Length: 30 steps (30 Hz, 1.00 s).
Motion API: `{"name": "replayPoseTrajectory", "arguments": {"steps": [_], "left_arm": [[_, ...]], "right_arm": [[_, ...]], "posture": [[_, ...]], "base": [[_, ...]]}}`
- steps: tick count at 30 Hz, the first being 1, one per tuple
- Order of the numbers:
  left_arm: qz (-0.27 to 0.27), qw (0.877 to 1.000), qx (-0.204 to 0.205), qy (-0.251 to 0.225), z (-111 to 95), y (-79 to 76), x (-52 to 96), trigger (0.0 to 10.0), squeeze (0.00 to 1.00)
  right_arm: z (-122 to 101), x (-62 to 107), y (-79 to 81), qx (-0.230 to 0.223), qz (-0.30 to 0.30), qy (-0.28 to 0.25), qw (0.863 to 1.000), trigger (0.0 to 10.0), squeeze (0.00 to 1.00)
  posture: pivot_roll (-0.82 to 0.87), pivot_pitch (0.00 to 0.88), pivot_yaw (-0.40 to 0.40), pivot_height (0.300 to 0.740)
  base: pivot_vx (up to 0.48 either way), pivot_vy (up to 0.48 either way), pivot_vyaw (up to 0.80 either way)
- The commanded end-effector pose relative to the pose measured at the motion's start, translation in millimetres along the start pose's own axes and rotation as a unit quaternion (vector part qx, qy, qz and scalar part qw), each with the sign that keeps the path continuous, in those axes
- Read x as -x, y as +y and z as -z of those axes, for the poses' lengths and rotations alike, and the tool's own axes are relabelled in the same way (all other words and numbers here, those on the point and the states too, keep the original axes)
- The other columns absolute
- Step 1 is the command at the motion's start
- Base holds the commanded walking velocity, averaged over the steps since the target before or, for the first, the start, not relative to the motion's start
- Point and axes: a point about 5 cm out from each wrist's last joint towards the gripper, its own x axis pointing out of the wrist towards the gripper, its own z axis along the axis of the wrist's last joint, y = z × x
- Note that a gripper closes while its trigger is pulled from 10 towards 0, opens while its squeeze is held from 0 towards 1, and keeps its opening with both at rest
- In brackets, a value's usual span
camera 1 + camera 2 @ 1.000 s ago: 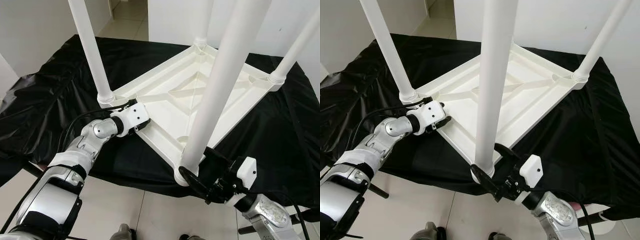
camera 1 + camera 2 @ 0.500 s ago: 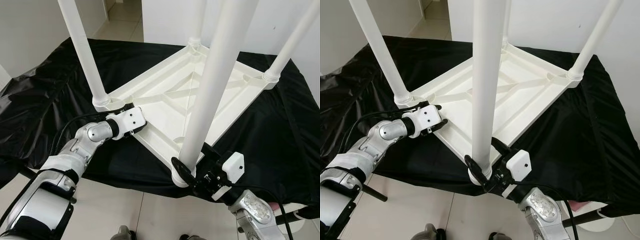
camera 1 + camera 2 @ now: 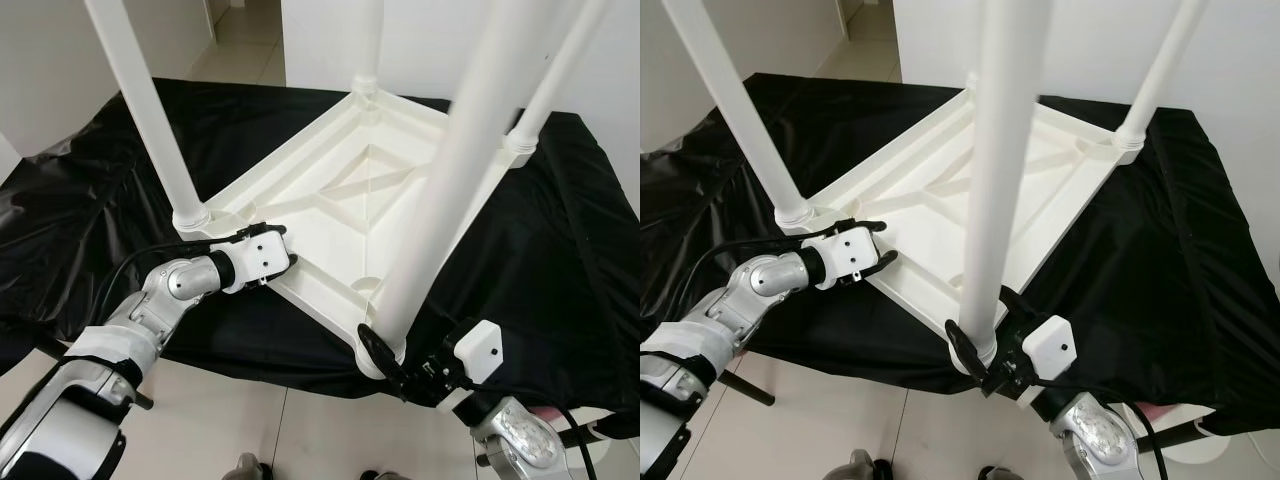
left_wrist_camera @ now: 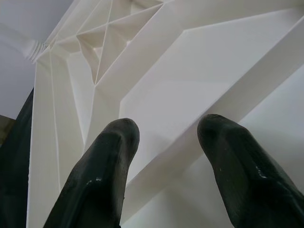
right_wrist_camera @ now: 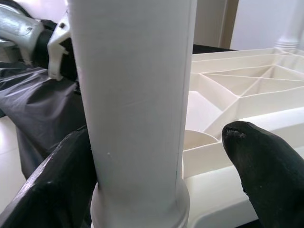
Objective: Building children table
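A white plastic children's table (image 3: 345,190) lies upside down on a black cloth, with its legs pointing up. My left gripper (image 3: 288,247) is at the table's near-left rim, beside the base of the left leg (image 3: 140,110). In the left wrist view its fingers (image 4: 104,161) stand open on either side of a rim edge. My right gripper (image 3: 985,325) is at the near corner, open around the base of the near leg (image 3: 1005,150). In the right wrist view one finger (image 5: 66,175) touches that leg and the other stands clear of it.
The black cloth (image 3: 100,180) covers a low surface and hangs over its front edge. Pale floor tiles (image 3: 230,420) lie below, and white walls stand behind. A far leg (image 3: 365,45) and a right leg (image 3: 545,80) rise at the other corners.
The table has shifted and turned on the cloth. Both grippers keep their places on the table, the left at the rim and the right around the near leg's base.
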Motion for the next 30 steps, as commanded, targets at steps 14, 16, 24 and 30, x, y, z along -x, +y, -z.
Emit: {"name": "replayPoseTrajectory", "arguments": {"steps": [14,16,24,30], "left_arm": [[0.265,0.963,0.046,0.025,6,-47.6,33.4,10.0,0.0],[0.245,0.968,0.056,-0.026,-18,-41.6,25.4,10.0,0.0],[0.208,0.97,0.076,-0.101,-52,-35.0,14.7,10.0,0.0],[0.154,0.975,0.084,-0.135,-61,-25.4,13.4,10.0,0.0]], "right_arm": [[19,18.8,-65.3,0.048,0.143,0.051,0.987,10.0,0.0],[19,18.6,-81.1,0.047,0.161,0.046,0.985,10.0,0.0],[12,9.7,-78.3,0.033,0.129,0.017,0.991,10.0,0.0],[9,7.2,-58.7,-0.004,0.099,-0.003,0.995,10.0,0.0]], "posture": [[0.07,0.148,0.066,0.74],[0.08,0.148,0.057,0.74],[0.08,0.149,0.05,0.74],[0.08,0.15,0.05,0.74]], "base": [[0.0,0.0,0.0],[0.0,0.0,0.0],[0.0,0.0,0.0],[0.0,0.0,0.0]]}}
